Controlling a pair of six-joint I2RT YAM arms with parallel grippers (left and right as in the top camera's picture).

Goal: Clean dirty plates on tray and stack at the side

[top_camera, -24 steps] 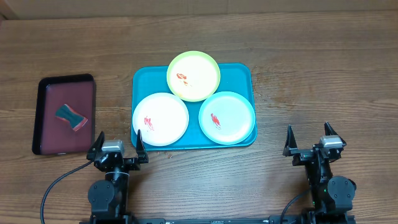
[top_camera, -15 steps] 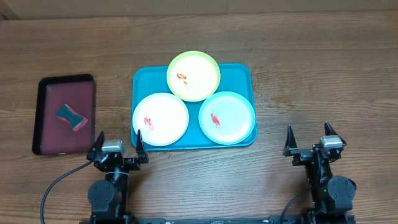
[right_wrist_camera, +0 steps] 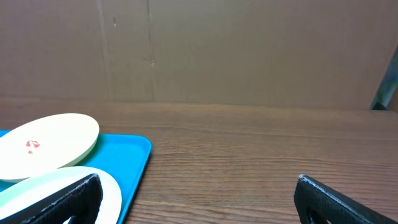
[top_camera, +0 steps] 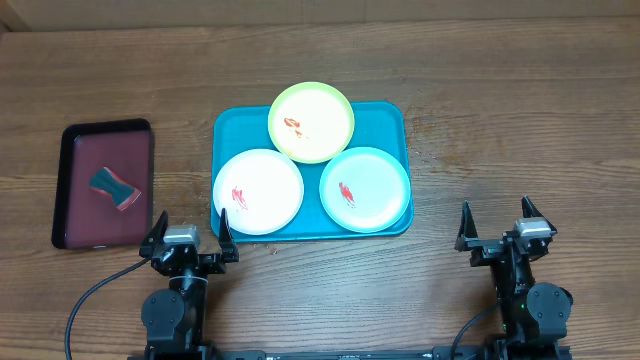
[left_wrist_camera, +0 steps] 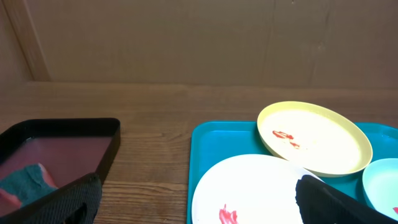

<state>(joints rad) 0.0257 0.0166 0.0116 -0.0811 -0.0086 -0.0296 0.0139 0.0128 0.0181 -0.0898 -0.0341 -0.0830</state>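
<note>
The turquoise tray (top_camera: 390, 120) lies mid-table and holds three plates, each with a red smear: yellow-green plate (top_camera: 311, 121) at the back, white plate (top_camera: 258, 191) front left, mint-blue plate (top_camera: 364, 188) front right. My left gripper (top_camera: 189, 230) is open and empty at the near edge, just in front of the tray's left corner. My right gripper (top_camera: 495, 223) is open and empty, right of the tray. The left wrist view shows the white plate (left_wrist_camera: 249, 186), the yellow-green plate (left_wrist_camera: 314, 137) and the tray (left_wrist_camera: 214, 140). The right wrist view shows the tray's corner (right_wrist_camera: 127, 152).
A dark maroon black-rimmed tray (top_camera: 70, 190) sits at the left with a teal and red sponge (top_camera: 114, 188) in it; it also shows in the left wrist view (left_wrist_camera: 74, 140). Bare wood table lies right of the turquoise tray.
</note>
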